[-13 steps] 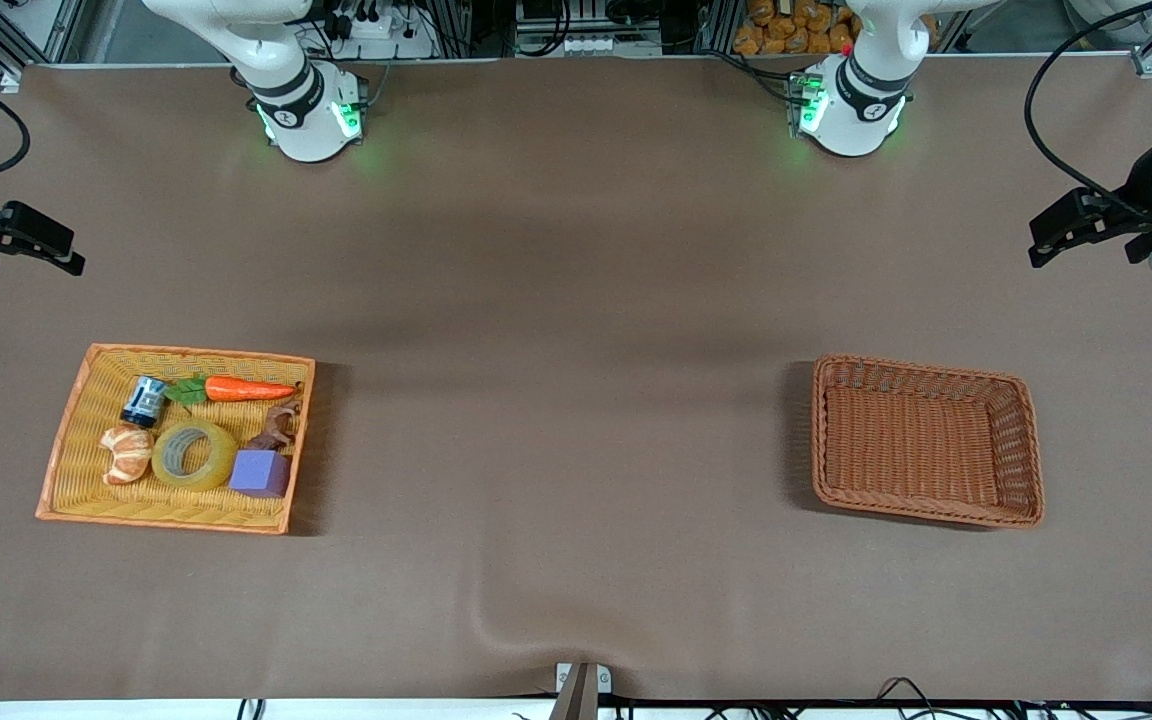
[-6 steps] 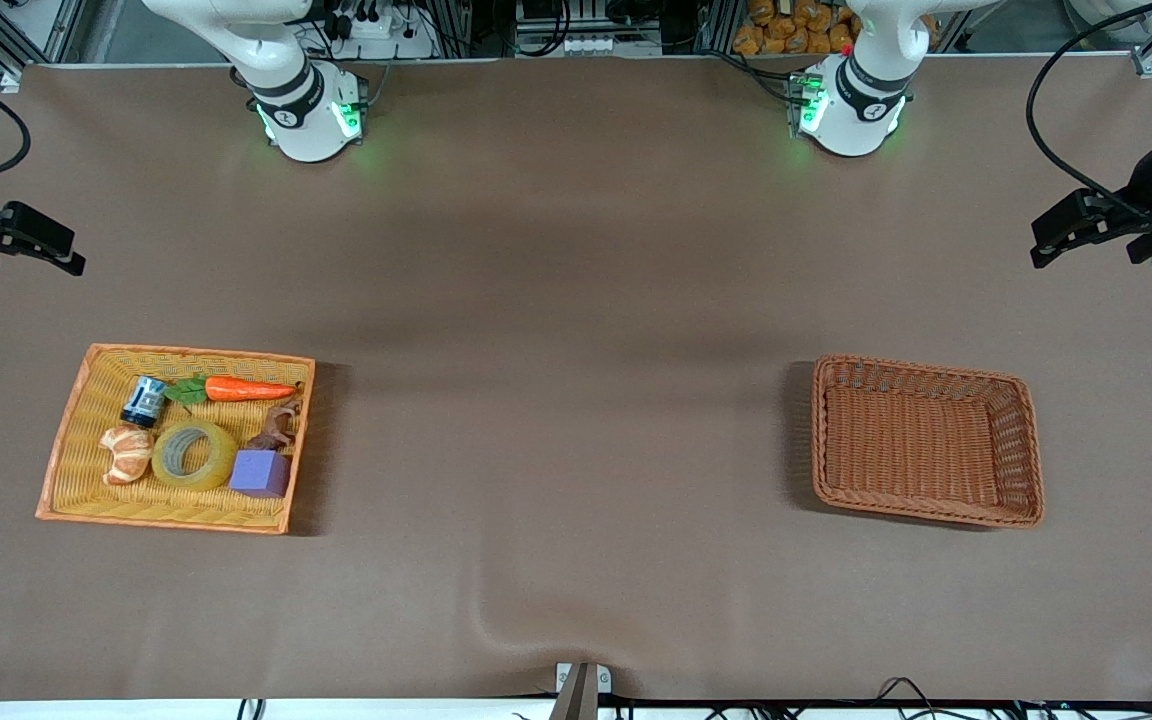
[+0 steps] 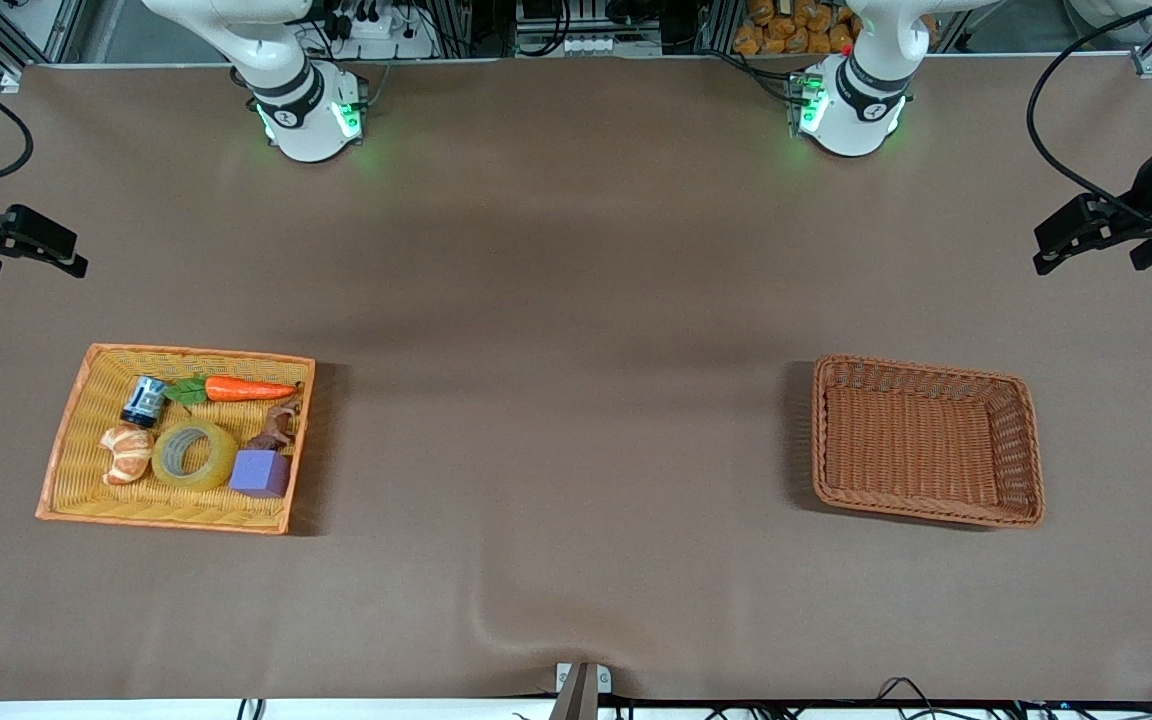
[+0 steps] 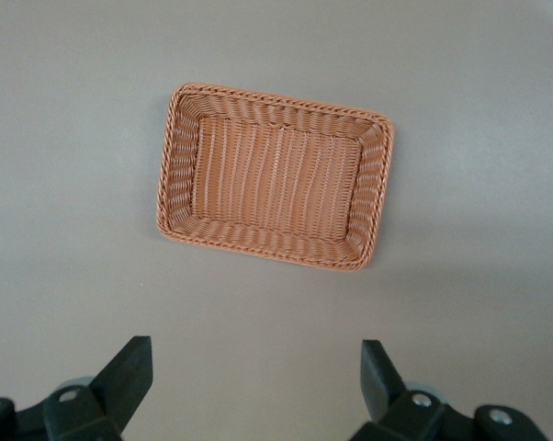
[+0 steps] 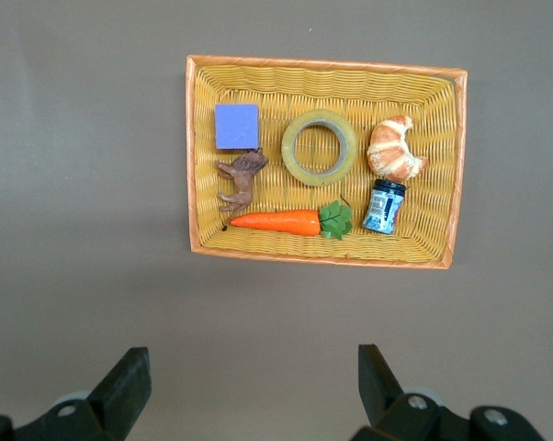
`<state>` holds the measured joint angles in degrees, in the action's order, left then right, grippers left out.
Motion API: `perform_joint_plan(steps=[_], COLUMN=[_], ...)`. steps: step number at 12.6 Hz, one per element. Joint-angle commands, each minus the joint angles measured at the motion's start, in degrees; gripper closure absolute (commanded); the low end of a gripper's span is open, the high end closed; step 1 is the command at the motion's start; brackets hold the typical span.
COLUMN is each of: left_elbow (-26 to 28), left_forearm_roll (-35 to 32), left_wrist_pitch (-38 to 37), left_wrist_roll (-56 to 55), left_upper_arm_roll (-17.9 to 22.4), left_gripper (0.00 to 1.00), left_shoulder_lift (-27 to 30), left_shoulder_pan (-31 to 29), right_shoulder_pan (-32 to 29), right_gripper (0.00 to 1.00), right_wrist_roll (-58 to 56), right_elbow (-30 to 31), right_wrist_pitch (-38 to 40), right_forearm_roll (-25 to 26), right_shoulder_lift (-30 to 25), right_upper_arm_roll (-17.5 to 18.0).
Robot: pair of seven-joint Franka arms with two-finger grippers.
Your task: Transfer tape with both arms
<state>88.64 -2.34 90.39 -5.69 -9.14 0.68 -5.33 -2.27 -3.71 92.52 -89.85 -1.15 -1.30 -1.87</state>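
Observation:
The tape (image 3: 223,466), a yellowish translucent ring with a grey core, lies flat in the yellow wicker tray (image 3: 74,425) toward the right arm's end of the table. It also shows in the right wrist view (image 5: 288,150), between a purple cube and a croissant. My right gripper (image 3: 56,252) hangs high over the table's edge at that end, open and empty (image 5: 249,381). My left gripper (image 3: 1056,245) hangs high over the table at the left arm's end, open and empty (image 4: 255,377).
The tray also holds a croissant (image 3: 126,453), purple cube (image 3: 259,473), carrot (image 3: 246,389), small can (image 3: 143,400) and brown toy animal (image 3: 276,428). An empty brown wicker basket (image 3: 1028,450) sits toward the left arm's end, also in the left wrist view (image 4: 166,175).
Both grippers have drifted very slightly. Nothing on the table has moved.

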Motion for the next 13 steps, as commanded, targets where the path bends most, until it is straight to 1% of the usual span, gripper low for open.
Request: perform_joint_plan(steps=[1,4,6,7,8,9,10,11,13], left_elbow=[0.4,1.3,0.2,-0.7,-0.7,-0.3,-0.4,-0.3,-0.3], left_forearm_roll=[0.0,0.0,0.1,0.1,0.6,1.7,2.7,2.9,2.5], left_wrist_pitch=[0.2,0.0,0.3,0.3,0.4,1.0,2.1,2.9,2.5], left_wrist_roll=[-0.5,-0.5,0.3,0.6,0.5,0.1,-0.1,-0.1,-0.3], left_upper_arm_roll=[-0.4,-0.4,-0.2,1.2,3.7,7.3,8.9,8.9,8.6], left_gripper=[0.0,0.0,0.0,0.0,0.0,0.0,0.0,0.0,0.0], left_shoulder_lift=[-0.1,-0.3,0.5,0.7,0.5,0.3,-0.3,-0.8,-1.1], left_shoulder_pan=[-0.5,-0.4,-0.1,0.9,3.7,6.8,8.2,8.0,8.1], right_shoulder_pan=[-0.1,-0.3,0.2,0.8,0.9,0.8,1.0,1.9,3.6], right_gripper=[0.0,0.0,0.0,0.0,0.0,0.0,0.0,0.0,0.0], right_wrist_roll=[-0.1,-0.2,-0.1,0.0,0.0,0.0,0.0,-0.1,-0.6], right_elbow=[-1.2,-1.2,-1.2,-1.3,-1.3,-1.6,-1.6,-1.7,-2.6], right_wrist_pitch=[0.8,0.8,0.7,0.7,0.5,0.3,-0.2,-1.1,-2.3], right_forearm_roll=[0.6,1.2,1.2,1.1,1.1,1.1,1.2,1.5,4.6], right_shoulder_lift=[0.5,1.1,1.8,2.1,2.4,3.5,5.1,7.9,13.2], right_upper_arm_roll=[0.5,0.5,0.5,0.6,0.5,0.5,0.5,0.5,0.5])
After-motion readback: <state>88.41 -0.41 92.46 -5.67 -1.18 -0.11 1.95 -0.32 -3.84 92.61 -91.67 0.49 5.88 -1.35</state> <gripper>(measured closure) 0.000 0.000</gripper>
